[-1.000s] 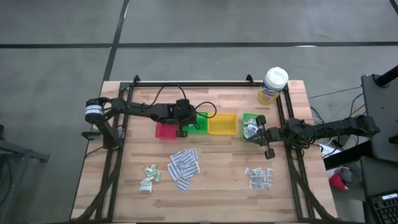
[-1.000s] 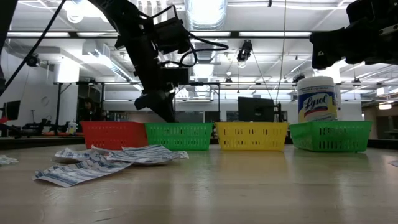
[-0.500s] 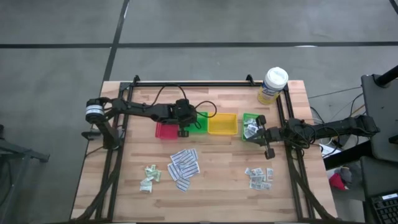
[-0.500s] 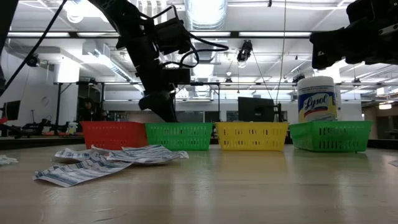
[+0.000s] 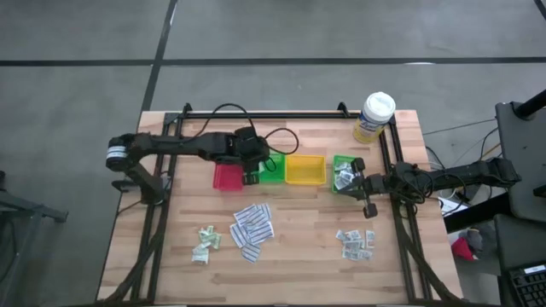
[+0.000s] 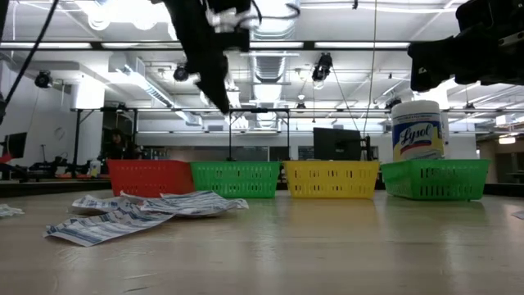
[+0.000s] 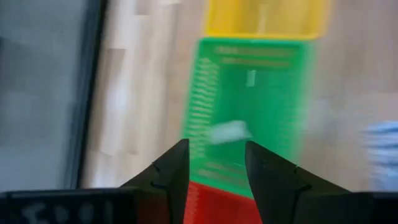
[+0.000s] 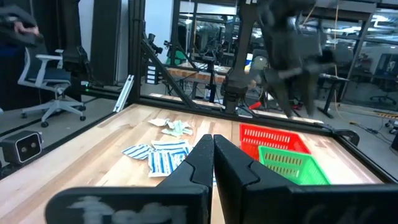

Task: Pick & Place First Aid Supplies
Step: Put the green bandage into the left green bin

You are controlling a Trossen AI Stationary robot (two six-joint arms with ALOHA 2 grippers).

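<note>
Up top, the left gripper [image 5: 250, 177] hangs clear above the red tray [image 5: 227, 177] and the green tray [image 5: 272, 168] next to it, approx. over the seam between them; in the left wrist view its fingers [image 7: 169, 171] stand apart w/ nothing between them, and a small pale packet [image 7: 229, 131] lies loose on the green tray's floor below. In the low view the same arm is raised well above the tray row. The right gripper [image 5: 362, 181] sits at the right side of the table, just beside the second green tray [image 5: 344, 159], which holds a few grey-white packets [image 5: 345, 177]; its fingers [image 8: 198, 155] are pressed together, empty. Tray row runs red, green, yellow tray [image 5: 304, 170], then a gap, then the second green one. The rest of the supplies lie on the bare wood nearer the front edge: a fanned pile of long white printed strips [image 5: 252, 228] approx. mid-table, a few pale green-white sachets [image 5: 205, 242] to the left of it, and a cluster of small grey-white squares [image 5: 355, 243] at right, below the right gripper. A white-lidded tub [image 5: 375, 116] w/ a yellow label stands at the far right corner of the table [image 5: 299, 264], well apart from the piles.
</note>
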